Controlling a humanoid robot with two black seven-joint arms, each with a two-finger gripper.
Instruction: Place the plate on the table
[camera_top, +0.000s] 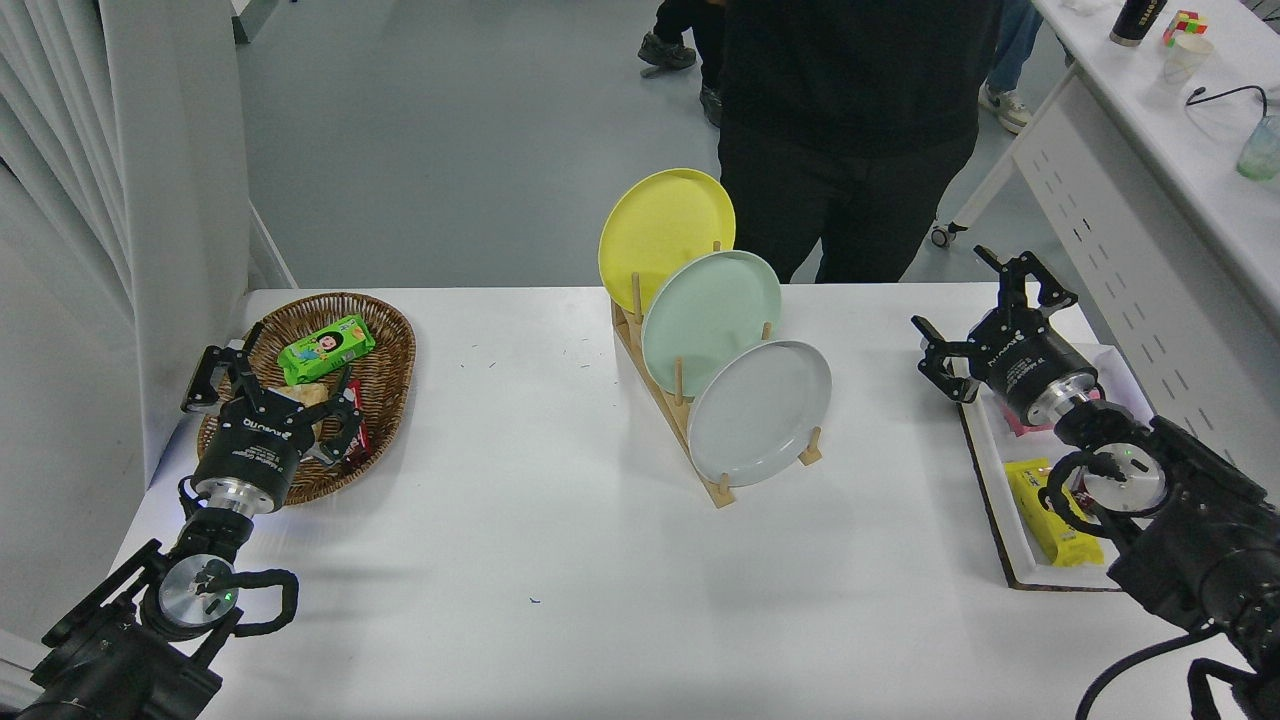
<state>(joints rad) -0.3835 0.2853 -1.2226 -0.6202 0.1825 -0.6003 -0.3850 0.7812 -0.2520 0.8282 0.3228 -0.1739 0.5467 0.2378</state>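
The light grey plate (760, 411) stands on edge in the front slot of a wooden rack (700, 455) in the middle of the white table (560, 560). Behind it in the same rack stand a mint green plate (710, 320) and a yellow plate (665, 235). My right gripper (985, 305) is open and empty, hovering near the table's right side, well right of the grey plate. My left gripper (270, 385) is open and parked at the lower left, over the basket's edge.
A wicker basket (385, 400) with snack packs sits at the left. A white tray (1010, 530) holding a yellow pack lies under my right arm. A person in black (850, 130) stands at the far side. A white desk (1150, 200) flanks the right.
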